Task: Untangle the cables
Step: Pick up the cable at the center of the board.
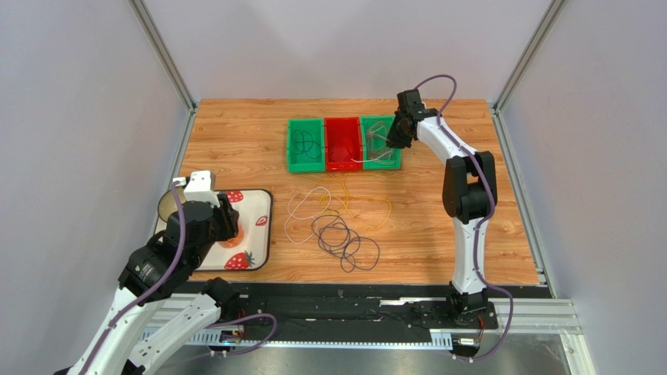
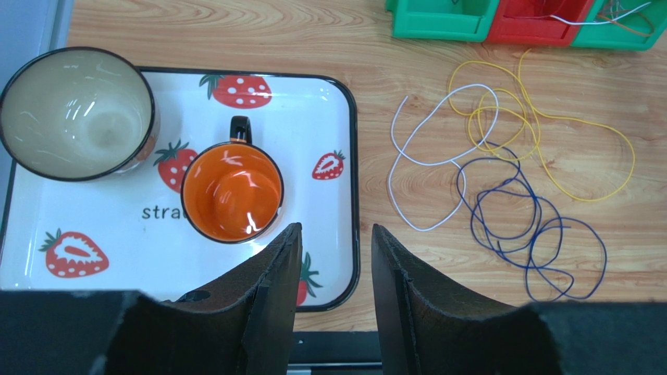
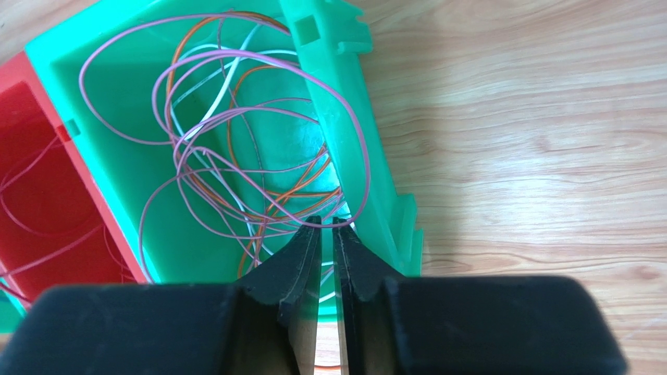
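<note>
At the far edge of the table, in the middle, three bins sit side by side: left green bin (image 1: pixel 293 148), red bin (image 1: pixel 342 166), right green bin (image 3: pixel 391 211). My right gripper (image 3: pixel 329 224) is down inside the right green bin, close to its right wall. The jaws are drawn nearly together, with only a slit between. The tips sit in a knot of pink-purple, orange and white cables (image 3: pixel 258 156). I cannot tell whether a strand is actually caught.

Mid-table lie the loose cables (image 1: pixel 337 226): white loop on the left, yellow loops toward the bins, dark loops toward the near edge, all overlapping.

My left gripper (image 2: pixel 337 230) hovers over the right side of the strawberry tray (image 2: pixel 337 101) by the table's left edge, jaws spread, nothing between. An orange mug (image 2: pixel 232 191) stands mid-tray and a bowl (image 2: pixel 74 113) at its far left corner.
</note>
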Robot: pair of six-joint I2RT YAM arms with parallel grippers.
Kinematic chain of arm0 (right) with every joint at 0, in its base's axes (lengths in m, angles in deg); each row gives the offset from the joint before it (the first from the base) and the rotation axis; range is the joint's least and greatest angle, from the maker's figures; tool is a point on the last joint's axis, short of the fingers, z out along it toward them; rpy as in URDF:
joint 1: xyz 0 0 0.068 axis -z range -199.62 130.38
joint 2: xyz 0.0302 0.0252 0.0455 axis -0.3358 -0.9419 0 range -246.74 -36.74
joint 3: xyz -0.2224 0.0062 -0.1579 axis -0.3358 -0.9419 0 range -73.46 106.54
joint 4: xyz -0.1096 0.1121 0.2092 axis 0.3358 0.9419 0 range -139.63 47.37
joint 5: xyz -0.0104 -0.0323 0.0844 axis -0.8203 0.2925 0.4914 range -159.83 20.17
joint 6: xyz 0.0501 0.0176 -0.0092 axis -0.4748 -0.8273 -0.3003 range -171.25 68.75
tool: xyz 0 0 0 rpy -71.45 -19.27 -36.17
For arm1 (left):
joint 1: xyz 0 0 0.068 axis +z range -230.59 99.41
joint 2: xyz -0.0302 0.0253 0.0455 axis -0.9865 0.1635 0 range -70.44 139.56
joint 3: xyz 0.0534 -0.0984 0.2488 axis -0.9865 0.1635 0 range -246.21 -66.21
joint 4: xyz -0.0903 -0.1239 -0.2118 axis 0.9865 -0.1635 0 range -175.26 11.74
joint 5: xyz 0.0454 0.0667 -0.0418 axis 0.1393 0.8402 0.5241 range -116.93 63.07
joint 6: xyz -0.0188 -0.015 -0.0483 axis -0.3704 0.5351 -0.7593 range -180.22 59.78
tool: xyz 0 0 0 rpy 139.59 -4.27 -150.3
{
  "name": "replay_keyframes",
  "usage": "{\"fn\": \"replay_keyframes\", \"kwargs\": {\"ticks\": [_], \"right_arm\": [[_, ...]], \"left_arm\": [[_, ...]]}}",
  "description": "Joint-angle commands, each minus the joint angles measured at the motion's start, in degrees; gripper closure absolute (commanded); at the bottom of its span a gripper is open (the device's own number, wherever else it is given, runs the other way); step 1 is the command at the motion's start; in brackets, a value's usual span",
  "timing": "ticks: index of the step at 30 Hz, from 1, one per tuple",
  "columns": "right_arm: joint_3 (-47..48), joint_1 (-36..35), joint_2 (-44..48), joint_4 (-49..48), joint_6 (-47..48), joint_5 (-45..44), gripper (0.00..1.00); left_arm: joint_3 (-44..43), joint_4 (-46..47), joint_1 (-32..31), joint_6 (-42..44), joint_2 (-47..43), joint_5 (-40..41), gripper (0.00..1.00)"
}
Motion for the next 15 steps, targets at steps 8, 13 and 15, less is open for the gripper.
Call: {"fn": "replay_keyframes", "kwargs": {"ticks": [8,13,15], "right_arm": [[-1.3,-1.0,7.4,-1.8,0.6,4.3,0.78],[0.0,-4.4,12.5,1.3,3.2,4.2,0.69],[-1.8,-5.9,15.8,1.5,3.5,3.2,0.65]], "left_arm": [[0.1,1.2,0.3,-0.2,-0.4,0.1,0.53],[0.1,1.4,0.3,0.1,0.4,-0.3,0.53],[0.0,1.5,0.3,0.2,0.6,-0.7,0.52]]}}
